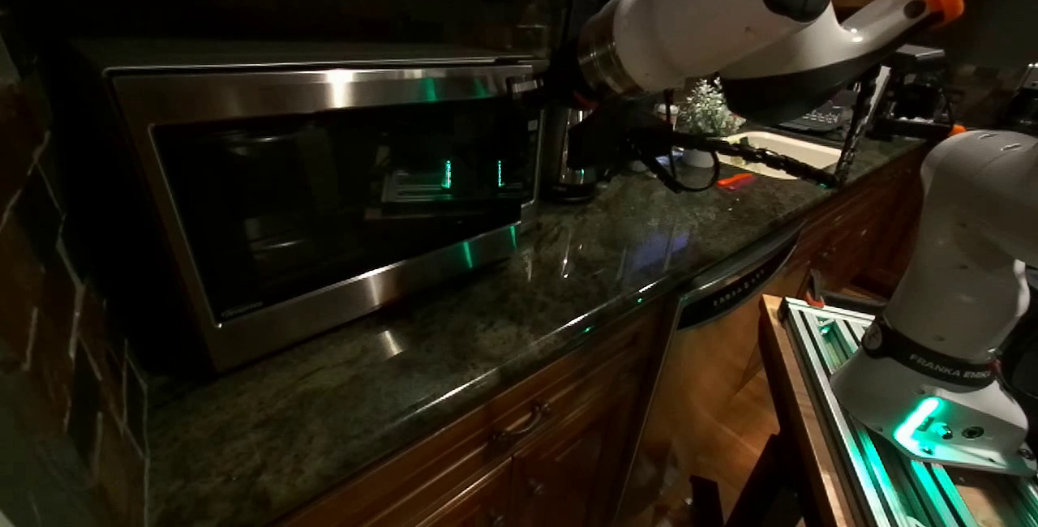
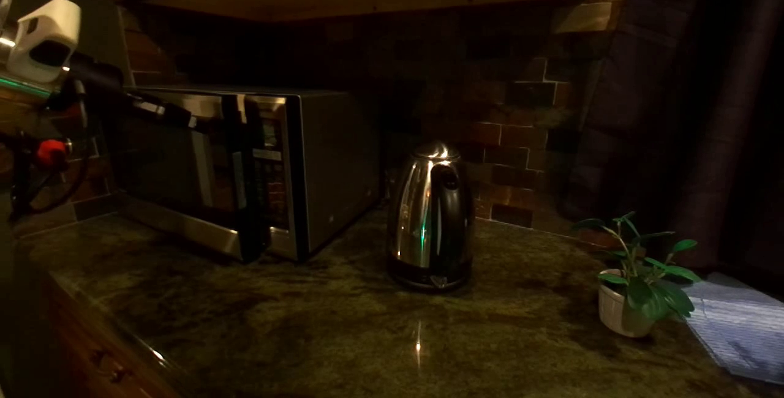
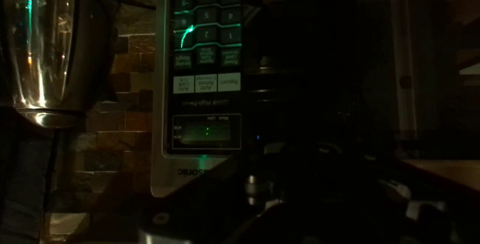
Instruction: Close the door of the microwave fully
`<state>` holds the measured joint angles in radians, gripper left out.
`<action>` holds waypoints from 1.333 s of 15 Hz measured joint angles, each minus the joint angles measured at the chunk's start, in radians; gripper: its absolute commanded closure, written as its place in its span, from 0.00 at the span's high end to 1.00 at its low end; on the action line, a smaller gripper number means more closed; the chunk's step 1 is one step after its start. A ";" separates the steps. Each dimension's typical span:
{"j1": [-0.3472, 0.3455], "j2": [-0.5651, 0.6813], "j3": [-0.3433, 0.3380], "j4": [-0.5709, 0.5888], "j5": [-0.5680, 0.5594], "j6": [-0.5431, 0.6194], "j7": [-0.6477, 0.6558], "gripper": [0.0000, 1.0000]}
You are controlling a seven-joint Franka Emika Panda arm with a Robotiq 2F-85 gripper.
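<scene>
The microwave (image 1: 162, 93) is a boxy steel appliance on the counter, also in the exterior view (image 2: 343, 159) and the wrist view (image 3: 159, 86). Its door (image 1: 324, 194) is dark glass in a steel frame, also seen in an exterior view (image 2: 168, 159). A dark strip lies between the door's free edge and the keypad panel (image 2: 269, 183); it looks slightly ajar. My gripper (image 1: 525, 87) reaches the door's upper free corner, also in the exterior view (image 2: 199, 123). Contact is unclear. The jaws (image 3: 303, 154) are too dark to read in the wrist view.
A steel kettle (image 2: 410, 214) stands beside the microwave, also at the left of the wrist view (image 3: 45, 48). A potted plant (image 2: 625, 312) and a pale striped cloth (image 2: 741, 330) lie farther along the counter (image 2: 294, 337). A brick wall (image 2: 520, 141) is behind.
</scene>
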<state>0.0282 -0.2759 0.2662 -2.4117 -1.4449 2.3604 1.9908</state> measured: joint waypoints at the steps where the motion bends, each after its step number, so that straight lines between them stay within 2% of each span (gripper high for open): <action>1: 0.008 0.004 -0.011 0.002 -0.022 -0.001 0.007 0.00; 7: 0.030 0.033 -0.069 0.017 -0.126 -0.007 0.032 0.00; 12: 0.049 0.039 -0.087 0.014 -0.173 -0.017 0.037 0.00; 20: 0.060 0.071 -0.122 0.015 -0.344 -0.021 0.106 0.00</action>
<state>0.0882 -0.2046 0.1443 -2.3969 -1.7884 2.3390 2.0965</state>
